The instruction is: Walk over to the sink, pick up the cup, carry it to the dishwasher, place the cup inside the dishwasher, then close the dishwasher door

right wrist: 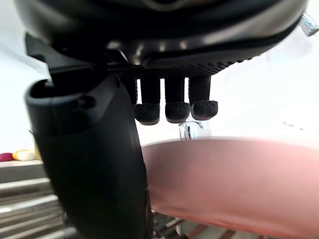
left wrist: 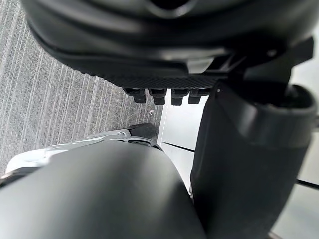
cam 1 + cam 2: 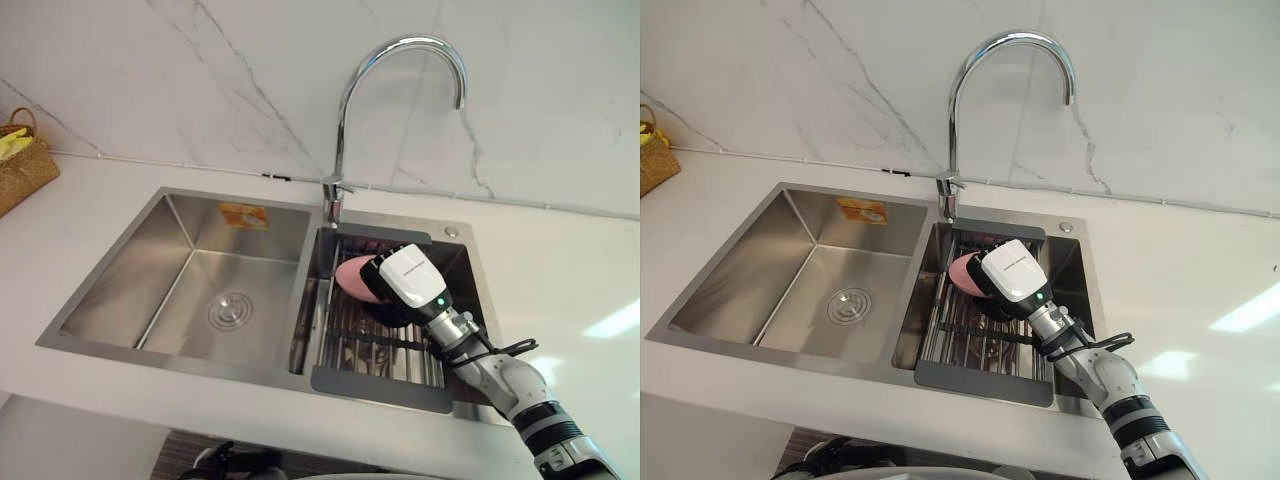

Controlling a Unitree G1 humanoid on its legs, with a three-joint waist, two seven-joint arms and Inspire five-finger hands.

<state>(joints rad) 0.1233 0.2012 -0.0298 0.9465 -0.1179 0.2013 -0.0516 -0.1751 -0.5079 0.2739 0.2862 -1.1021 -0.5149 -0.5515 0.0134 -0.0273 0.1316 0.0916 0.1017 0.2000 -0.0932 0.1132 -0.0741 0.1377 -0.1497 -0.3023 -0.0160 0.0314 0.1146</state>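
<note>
As the robot stands at the double sink [image 3: 130, 290], its right hand [image 3: 405, 280] reaches down into the right-hand basin, where a pink cup [image 3: 352, 280] lies on its side on the drying rack [image 3: 380, 385] below the tall curved tap [image 3: 345, 100]. From the head cameras the hand covers the near side of the cup and its fingers cannot be made out. A woven basket [image 3: 20, 165] sits well apart on the counter at far left. In the left wrist view the left hand [image 2: 164, 45] hangs idle above a grey ribbed floor [image 2: 60, 114], fingers [image 2: 162, 95] loosely bent and holding nothing. In the right wrist view the right hand is closed: its fingertips [image 1: 175, 112] are bent over the cup's pink wall with a pale gap showing between them, and the thumb [image 1: 94, 164] stands just beside the cup on the other side, so the cup sits by the hand but appears not yet gripped. The risk from here is a poor grip. The cup's rounded wall could roll away along the rack's bars if the fingers have closed off-centre, or a shallow pinch could slip once the cup is lifted and drop it back into the basin.
</note>
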